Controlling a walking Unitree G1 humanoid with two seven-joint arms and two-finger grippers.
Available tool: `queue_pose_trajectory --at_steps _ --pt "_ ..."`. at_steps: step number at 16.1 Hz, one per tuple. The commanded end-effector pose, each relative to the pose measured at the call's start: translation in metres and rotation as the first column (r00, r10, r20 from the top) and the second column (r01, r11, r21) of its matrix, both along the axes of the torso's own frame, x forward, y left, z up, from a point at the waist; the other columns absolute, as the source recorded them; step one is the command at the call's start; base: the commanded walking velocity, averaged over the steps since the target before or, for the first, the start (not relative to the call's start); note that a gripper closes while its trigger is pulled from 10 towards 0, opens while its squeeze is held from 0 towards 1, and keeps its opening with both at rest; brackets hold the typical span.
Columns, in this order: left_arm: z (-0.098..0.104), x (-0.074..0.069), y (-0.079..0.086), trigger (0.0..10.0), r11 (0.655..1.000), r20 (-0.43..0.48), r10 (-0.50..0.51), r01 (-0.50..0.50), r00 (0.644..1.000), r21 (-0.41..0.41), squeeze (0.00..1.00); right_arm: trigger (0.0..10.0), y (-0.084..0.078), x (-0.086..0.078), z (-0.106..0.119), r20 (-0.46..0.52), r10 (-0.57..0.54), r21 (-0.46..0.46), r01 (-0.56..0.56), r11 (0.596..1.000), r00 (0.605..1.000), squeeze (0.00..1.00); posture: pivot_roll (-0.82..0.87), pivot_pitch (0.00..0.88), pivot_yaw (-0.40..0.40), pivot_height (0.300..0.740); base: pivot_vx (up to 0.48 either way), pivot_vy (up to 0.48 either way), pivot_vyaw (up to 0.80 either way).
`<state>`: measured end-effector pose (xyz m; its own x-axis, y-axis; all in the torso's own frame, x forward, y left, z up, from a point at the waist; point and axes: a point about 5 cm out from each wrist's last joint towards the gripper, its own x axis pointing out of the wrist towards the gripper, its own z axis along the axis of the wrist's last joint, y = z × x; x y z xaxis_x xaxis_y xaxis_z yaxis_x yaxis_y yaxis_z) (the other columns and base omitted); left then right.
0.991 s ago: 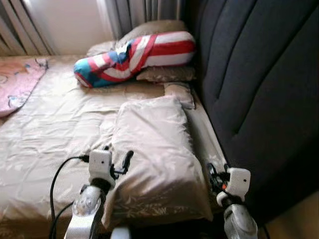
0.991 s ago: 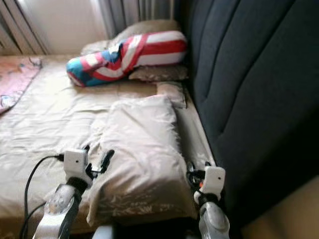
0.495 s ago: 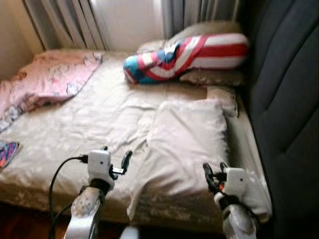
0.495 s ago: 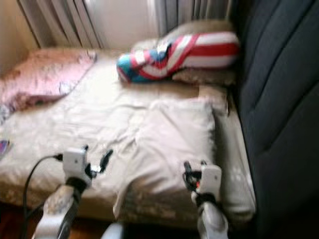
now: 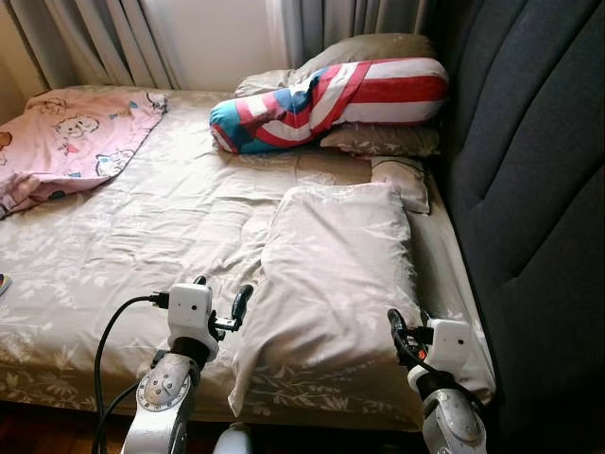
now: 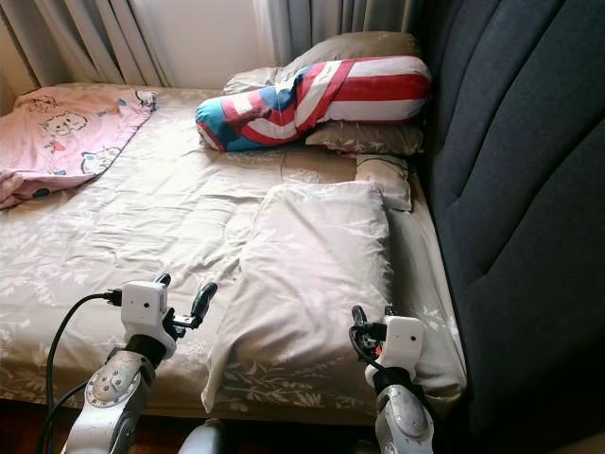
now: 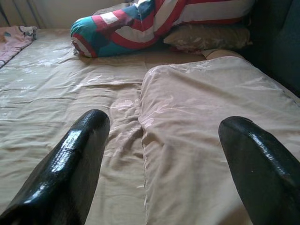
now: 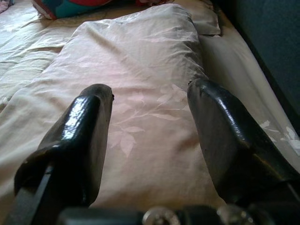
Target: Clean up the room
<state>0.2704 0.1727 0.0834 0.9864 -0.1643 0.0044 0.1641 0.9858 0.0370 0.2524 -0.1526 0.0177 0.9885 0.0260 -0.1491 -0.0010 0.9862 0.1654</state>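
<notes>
A large beige leaf-print pillow [image 5: 336, 274] lies flat on the bed [image 5: 132, 246], its near end at the mattress front edge. My left gripper [image 5: 222, 295] hovers open just left of the pillow's near corner; in the left wrist view its fingers [image 7: 75, 154] straddle the pillow's left edge [image 7: 145, 122], apart from it. My right gripper [image 5: 405, 331] stands open low over the pillow's near right corner; the right wrist view has the pillow [image 8: 140, 61] stretching away between its fingers [image 8: 89, 131]. Neither holds anything.
A red, white and blue striped bolster [image 5: 331, 95] rests on beige pillows at the head, with a small cushion [image 5: 399, 180] below it. A pink cartoon blanket [image 5: 66, 137] lies at the far left. The dark padded headboard [image 5: 529, 189] rises on the right. Curtains [image 5: 104, 38] hang behind.
The camera has swung, so the whole bed sits differently in the picture and more of the pink blanket shows. Both grippers keep the same open pose beside the pillow.
</notes>
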Motion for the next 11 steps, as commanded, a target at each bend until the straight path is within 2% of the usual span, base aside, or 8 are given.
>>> queue_pose_trajectory --at_steps 1,11 --pt "0.0014 0.0021 0.0005 10.0 1.000 0.005 -0.006 0.007 1.000 -0.009 0.00 10.0 -0.0021 0.0014 0.0002 0.001 -0.019 0.006 0.019 1.000 1.000 0.00 0.00 0.030 -0.012 0.660 0.270 0.000 0.00" --pt "0.0027 0.0042 -0.0009 10.0 1.000 0.011 -0.014 0.014 1.000 -0.010 0.00 10.0 -0.0035 0.0056 0.0009 -0.004 -0.035 0.004 0.035 0.999 0.999 0.00 0.00 0.022 -0.015 0.660 0.310 0.000 0.00"
